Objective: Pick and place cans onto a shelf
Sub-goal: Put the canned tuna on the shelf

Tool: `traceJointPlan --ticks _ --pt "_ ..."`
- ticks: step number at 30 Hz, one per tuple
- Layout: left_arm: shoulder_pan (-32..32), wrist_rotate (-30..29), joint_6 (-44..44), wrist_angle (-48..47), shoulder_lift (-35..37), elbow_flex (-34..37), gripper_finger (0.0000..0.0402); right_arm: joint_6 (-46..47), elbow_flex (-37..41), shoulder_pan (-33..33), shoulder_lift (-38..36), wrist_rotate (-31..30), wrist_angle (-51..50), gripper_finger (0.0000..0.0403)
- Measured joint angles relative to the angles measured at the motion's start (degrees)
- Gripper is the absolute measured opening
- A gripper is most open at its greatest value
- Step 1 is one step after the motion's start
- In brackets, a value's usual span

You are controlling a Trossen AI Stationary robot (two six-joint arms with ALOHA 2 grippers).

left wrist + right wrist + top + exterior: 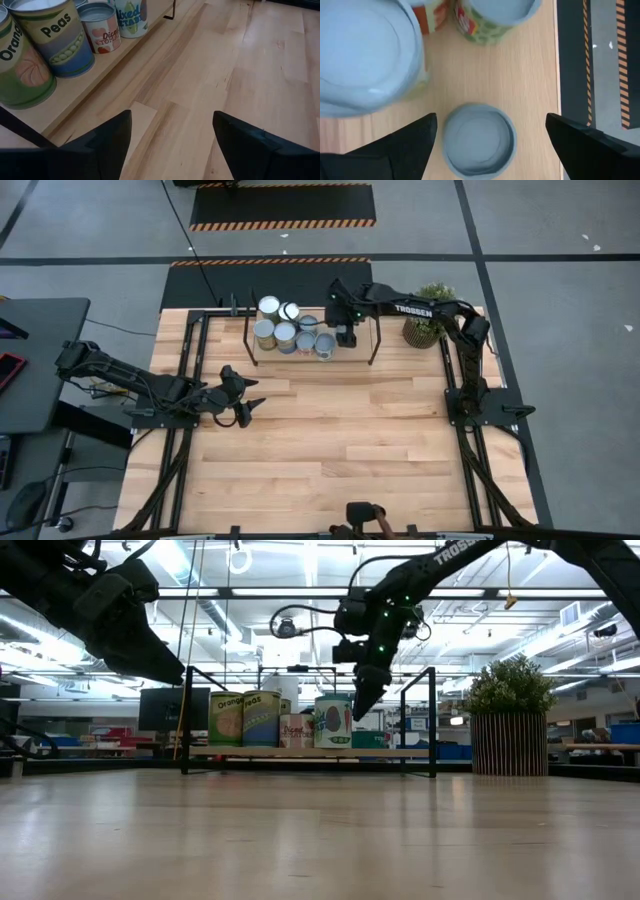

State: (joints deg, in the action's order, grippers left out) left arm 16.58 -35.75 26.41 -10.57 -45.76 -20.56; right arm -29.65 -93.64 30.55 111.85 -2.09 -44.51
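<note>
The table [330, 450] was a wide light-wood top, bare across most of its near part. At its far edge stood the shelf [360, 358], a low pale board on a thin black frame with upright posts. A potted plant [428, 320] sat on the table just beside the shelf's right end, close to the right arm.

The right arm reached across from the table's right side to the shelf, and its hand [346, 332] hung above the board just to the right of the cans. From its own wrist camera, the right hand's fingers [402, 145] were spread wide, with one small can [479, 139] directly below and between them, its grey top facing up; the fingers were not touching it. The left arm was held raised at the table's left side, with its hand [243, 408] over bare wood in front of the shelf, well apart from the cans. Its fingers [107, 137] were partly open and held nothing.

The cans [290, 330] stood upright in a tight cluster on the left half of the shelf, about seven in all, several touching. In the low view, the tall Orange can [226, 719] and Peas can [261, 718] stood side by side at the cluster's left.
</note>
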Motion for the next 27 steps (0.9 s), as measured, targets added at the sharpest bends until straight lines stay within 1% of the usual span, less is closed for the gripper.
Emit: traceJointPlan --ticks 3,7,11,15,20,27 --pt "0.0 0.0 0.0 0.0 0.0 0.0 0.0283 1.5 -0.99 -0.07 0.0 -1.39 0.38 0.0378" --pt "0.0 0.0 0.0 -0.02 0.0 0.0 0.0283 4.54 -1.08 0.99 0.0 -7.64 1.64 0.0375" --pt "0.0 0.0 0.02 0.0 0.0 0.0 0.0283 6.58 -0.94 2.57 0.55 -11.36 1.46 0.0375" --pt "0.0 0.0 0.01 0.0 0.0 0.0 0.0283 6.09 0.45 3.01 0.57 -11.19 0.35 0.0374" --pt "0.0 -0.02 0.0 0.0 0.0 0.0 0.0283 5.49 0.54 1.95 0.57 -11.19 -1.7 0.0374" --pt "0.0 -0.01 0.28 0.05 0.0 0.0 0.0283 7.12 0.95 1.73 0.57 -11.56 -0.67 0.0374"
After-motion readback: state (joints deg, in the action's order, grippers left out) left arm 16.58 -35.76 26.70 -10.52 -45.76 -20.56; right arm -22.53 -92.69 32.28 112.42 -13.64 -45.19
